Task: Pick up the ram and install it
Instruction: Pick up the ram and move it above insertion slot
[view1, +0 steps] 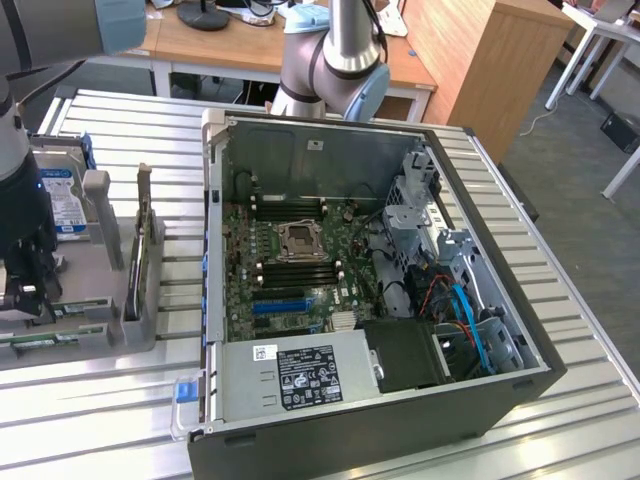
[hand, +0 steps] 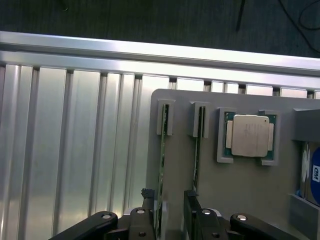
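In the exterior view my claw (view1: 25, 300) hangs over the grey holder (view1: 140, 330) beside the open computer case (view1: 290, 160), and in the wrist view its jaws stand wide apart, gripping nothing, astride the ram (hand: 161, 170) standing on edge in that holder.

A wooden desk (view1: 235, 45) and a tall wooden cabinet (view1: 480, 70) stand behind the ribbed aluminium table (view1: 580, 330). Grey carpet (view1: 570, 160) covers the floor. A white table (view1: 605, 22) stands at the exterior view's far right.
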